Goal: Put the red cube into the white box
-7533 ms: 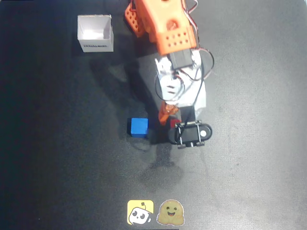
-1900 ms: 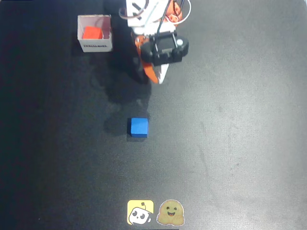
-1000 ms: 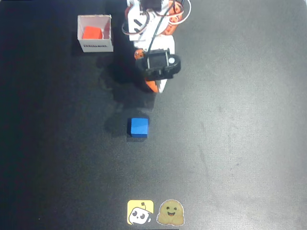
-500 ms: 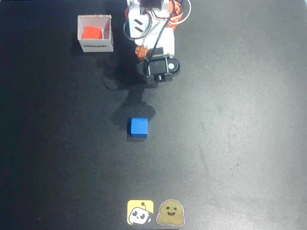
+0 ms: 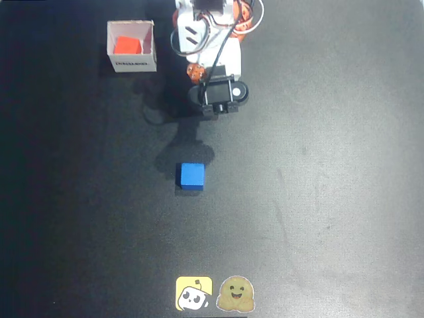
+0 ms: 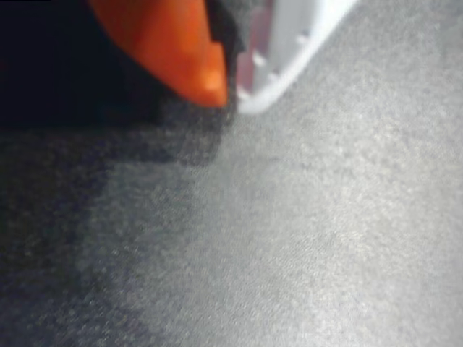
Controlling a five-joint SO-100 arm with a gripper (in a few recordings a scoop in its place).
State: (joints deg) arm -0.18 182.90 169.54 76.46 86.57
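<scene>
The red cube (image 5: 126, 45) lay inside the white box (image 5: 132, 64). The jaws (image 6: 233, 97) were together, holding nothing, above bare tabletop (image 5: 318, 185) right of the box. The blue cube (image 5: 191, 175) sat well below the box.

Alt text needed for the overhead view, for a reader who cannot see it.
The red cube sits inside the white box at the upper left of a dark table. The orange and white arm's gripper hangs folded back to the right of the box, and a blue cube lies alone near the middle.
</scene>
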